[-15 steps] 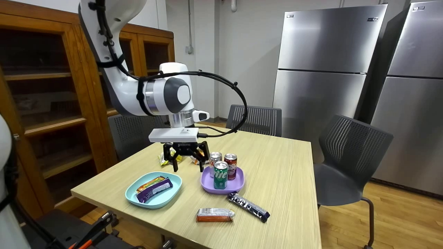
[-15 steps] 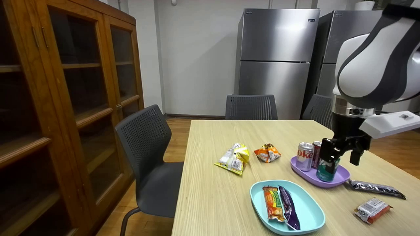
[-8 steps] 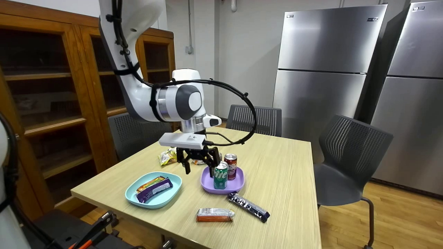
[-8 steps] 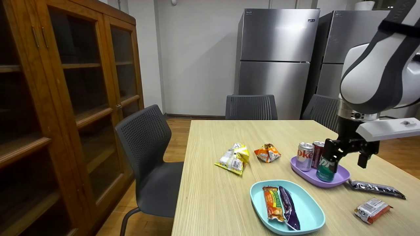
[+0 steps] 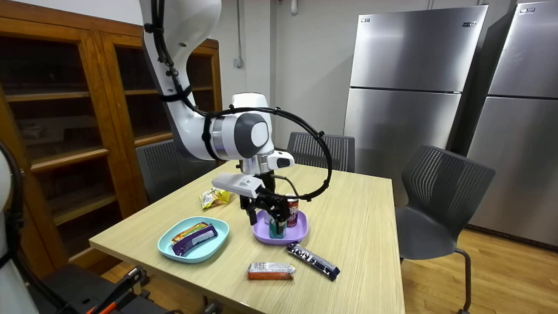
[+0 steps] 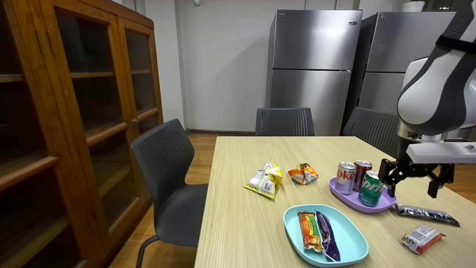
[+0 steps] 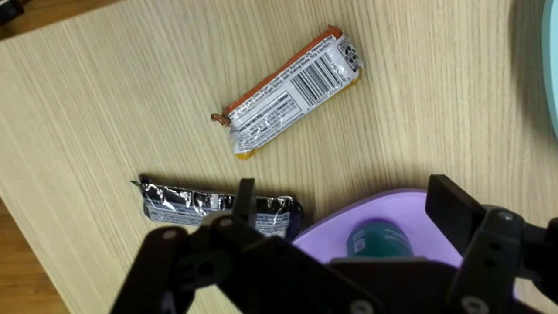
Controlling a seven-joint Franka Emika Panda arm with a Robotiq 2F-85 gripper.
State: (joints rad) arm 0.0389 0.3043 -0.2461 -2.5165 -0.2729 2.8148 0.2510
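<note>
Our gripper (image 6: 412, 190) hangs, jaws apart, beside the green can (image 6: 370, 190)

We see the gripper's jaws wide apart, grasping nothing. Just beside them the green can stands upright on the purple plate (image 6: 351, 201), which also carries the silver can (image 6: 345, 178) and red can (image 6: 360, 174); whether they touch the green can, we cannot tell. In the wrist view we find the dark bar (image 7: 187, 203) on the table (image 7: 130, 131), partly behind one jaw, and the orange bar (image 7: 296, 93) farther out. The blue plate (image 6: 347, 234) lies well apart from the gripper.
</note>
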